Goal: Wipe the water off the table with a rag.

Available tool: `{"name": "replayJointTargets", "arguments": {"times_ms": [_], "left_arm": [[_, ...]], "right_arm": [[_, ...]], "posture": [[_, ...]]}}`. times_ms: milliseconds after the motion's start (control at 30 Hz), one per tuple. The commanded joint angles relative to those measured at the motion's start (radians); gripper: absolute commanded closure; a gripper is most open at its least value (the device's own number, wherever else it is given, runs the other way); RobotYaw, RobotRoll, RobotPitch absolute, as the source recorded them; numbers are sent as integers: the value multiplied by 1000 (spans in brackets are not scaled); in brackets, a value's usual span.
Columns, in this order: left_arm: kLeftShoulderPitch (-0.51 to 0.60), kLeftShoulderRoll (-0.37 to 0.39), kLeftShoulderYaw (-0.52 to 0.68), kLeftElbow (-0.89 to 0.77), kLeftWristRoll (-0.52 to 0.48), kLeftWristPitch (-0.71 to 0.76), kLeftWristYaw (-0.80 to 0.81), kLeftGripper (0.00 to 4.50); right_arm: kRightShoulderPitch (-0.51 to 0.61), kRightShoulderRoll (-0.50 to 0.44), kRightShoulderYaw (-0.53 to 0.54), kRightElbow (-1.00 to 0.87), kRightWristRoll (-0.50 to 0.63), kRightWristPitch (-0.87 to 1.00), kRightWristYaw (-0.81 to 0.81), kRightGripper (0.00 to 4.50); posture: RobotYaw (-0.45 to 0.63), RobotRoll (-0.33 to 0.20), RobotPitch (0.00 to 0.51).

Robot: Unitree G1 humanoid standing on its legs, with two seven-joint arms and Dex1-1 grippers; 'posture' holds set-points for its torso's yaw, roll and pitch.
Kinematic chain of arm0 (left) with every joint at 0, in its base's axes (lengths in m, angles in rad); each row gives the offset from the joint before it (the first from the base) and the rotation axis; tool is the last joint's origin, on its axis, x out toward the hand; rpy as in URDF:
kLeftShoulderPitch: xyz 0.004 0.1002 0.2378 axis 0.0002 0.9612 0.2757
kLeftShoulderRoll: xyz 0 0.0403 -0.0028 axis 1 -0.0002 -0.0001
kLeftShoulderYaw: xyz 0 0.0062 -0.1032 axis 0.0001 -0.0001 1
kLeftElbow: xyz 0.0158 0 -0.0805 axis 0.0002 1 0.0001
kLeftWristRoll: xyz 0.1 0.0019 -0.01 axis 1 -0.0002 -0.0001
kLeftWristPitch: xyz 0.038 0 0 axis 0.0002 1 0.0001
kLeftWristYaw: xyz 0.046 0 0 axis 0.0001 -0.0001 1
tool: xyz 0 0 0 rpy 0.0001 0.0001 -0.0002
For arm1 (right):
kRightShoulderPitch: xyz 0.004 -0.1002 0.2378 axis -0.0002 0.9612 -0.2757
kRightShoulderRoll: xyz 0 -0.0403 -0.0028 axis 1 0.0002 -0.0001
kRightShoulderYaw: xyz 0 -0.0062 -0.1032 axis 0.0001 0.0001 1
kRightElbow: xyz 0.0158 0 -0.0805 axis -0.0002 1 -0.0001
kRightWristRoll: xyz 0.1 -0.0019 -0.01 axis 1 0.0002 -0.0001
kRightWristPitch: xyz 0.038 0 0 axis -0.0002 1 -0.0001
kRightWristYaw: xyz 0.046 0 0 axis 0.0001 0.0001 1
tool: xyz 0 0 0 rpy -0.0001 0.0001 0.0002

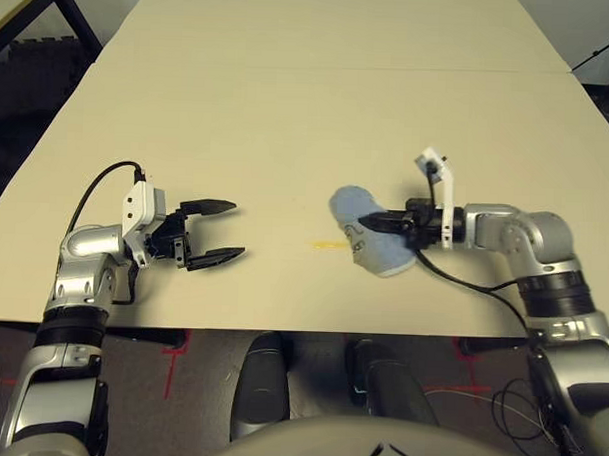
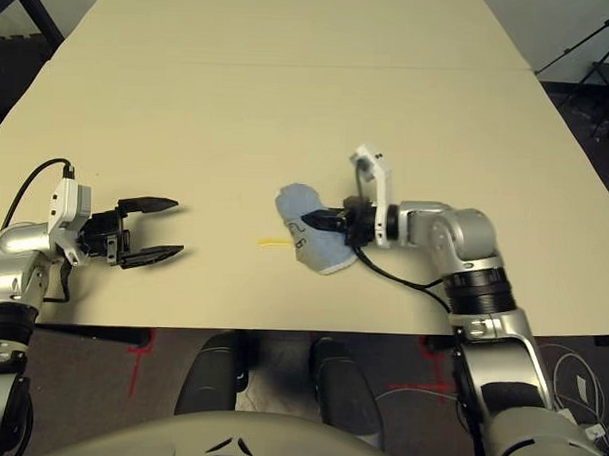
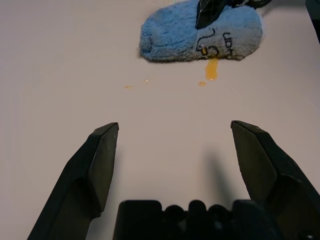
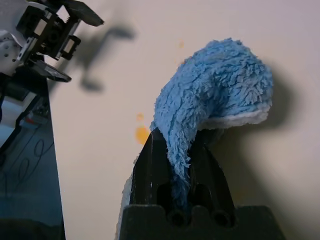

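My right fingers [image 4: 177,150] are pinched on the rag [image 1: 367,230], which lies on the worktop [image 1: 289,107] near the front edge, about midway along it. My left fingers [image 1: 216,231] stand wide apart, holding nothing, well left of it. Water [image 3: 212,70] touches the rag's left edge. I can't read the rag's dark lettering.

1 rag [image 1: 369,230]. 1 table [image 1: 289,107]. 2 grippers: left [image 1: 224,229], right [image 4: 179,150]. Water [image 3: 212,70]: 1 orange-yellow streak by the rag, plus approx. 3 tiny specks, maybe more under the cloth.
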Motion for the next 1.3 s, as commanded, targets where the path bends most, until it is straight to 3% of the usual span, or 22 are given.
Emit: {"name": "replayJointTargets", "arguments": {"times_ms": [33,467,567,733,1100,1300], "left_arm": [[13,12,10,-29,-12,17,4,0],[47,4,23,-67,-14,25,23,0],[42,2,22,-64,-14,25,27,0],[21,-4,17,-41,-8,19,29,0],[-49,-25,-3,41,7,-9,16,0],[-85,-35,-12,92,17,-33,6,0]], "right_arm": [[-38,64,59,59,-25,-30,-16,4386],[-169,306,104,315,-122,-179,-69,4386],[-181,313,99,332,-130,-189,-59,4386],[-168,226,75,298,-128,-170,-25,4386],[-107,-65,-8,147,-74,-87,45,4386],[-91,-209,-100,126,-25,-66,85,4386]], "posture": [[248,0,176],[273,0,177],[272,0,176],[257,0,175],[216,0,173],[188,0,166]]}}
